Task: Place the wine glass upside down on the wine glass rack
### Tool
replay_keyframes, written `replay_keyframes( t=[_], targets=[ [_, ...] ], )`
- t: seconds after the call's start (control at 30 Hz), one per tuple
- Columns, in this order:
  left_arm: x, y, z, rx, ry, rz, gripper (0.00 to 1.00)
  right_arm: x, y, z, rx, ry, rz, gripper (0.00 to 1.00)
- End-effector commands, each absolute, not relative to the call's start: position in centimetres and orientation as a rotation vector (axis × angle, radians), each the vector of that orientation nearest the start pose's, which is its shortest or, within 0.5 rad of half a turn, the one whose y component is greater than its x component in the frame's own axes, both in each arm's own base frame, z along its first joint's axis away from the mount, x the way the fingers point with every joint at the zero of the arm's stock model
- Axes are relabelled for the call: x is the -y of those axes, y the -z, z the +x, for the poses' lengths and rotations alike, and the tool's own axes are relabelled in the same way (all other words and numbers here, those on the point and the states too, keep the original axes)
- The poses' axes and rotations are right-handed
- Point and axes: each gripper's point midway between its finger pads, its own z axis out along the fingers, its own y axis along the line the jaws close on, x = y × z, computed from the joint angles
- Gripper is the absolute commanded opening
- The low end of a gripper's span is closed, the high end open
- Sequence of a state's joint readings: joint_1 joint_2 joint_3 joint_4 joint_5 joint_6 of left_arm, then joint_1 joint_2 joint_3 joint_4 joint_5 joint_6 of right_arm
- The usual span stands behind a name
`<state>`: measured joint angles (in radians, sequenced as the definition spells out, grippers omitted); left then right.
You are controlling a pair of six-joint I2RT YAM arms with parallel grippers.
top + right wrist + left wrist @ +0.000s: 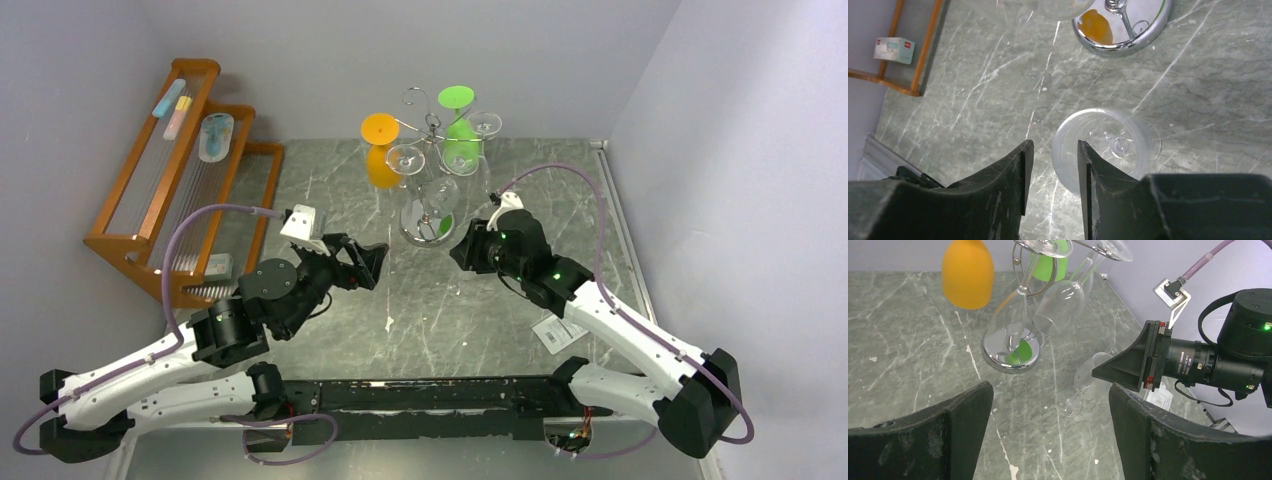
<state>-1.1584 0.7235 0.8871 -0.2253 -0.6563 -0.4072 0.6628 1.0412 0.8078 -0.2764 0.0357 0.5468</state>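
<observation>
A clear wine glass (1118, 145) stands upright on the grey marble table; in the left wrist view (1088, 377) it is just right of the rack base. My right gripper (1054, 146) is open over it. One finger is above the bowl, the other outside, and the rim wall lies between them unclamped. In the top view the right gripper (462, 248) sits right of the rack base. The chrome wire wine glass rack (432, 150) carries an upside-down orange glass (381, 150), a green glass (460, 130) and clear glasses (408, 158). My left gripper (368, 265) is open and empty, facing the rack.
A brown wooden stepped rack (180, 170) stands against the left wall with a small box (894, 49) beside its foot. A paper label (560, 333) lies under the right arm. The rack's shiny round base (1010, 352) is close to both grippers. Walls close in at back and right.
</observation>
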Motion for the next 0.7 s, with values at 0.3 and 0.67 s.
replay_keyframes(
  t=[0.3,0.67],
  targets=[
    [20.6,-33.0,19.9,-1.685,0.621,0.080,0.90,-21.9,-16.7,25.6,-2.225,-0.507,-0.119,0.26],
    [20.7,-30.2,20.2,-1.792,0.658,-0.137,0.93,-22.9,-18.7,24.4,-2.162,-0.590,-0.198,0.00]
  ],
)
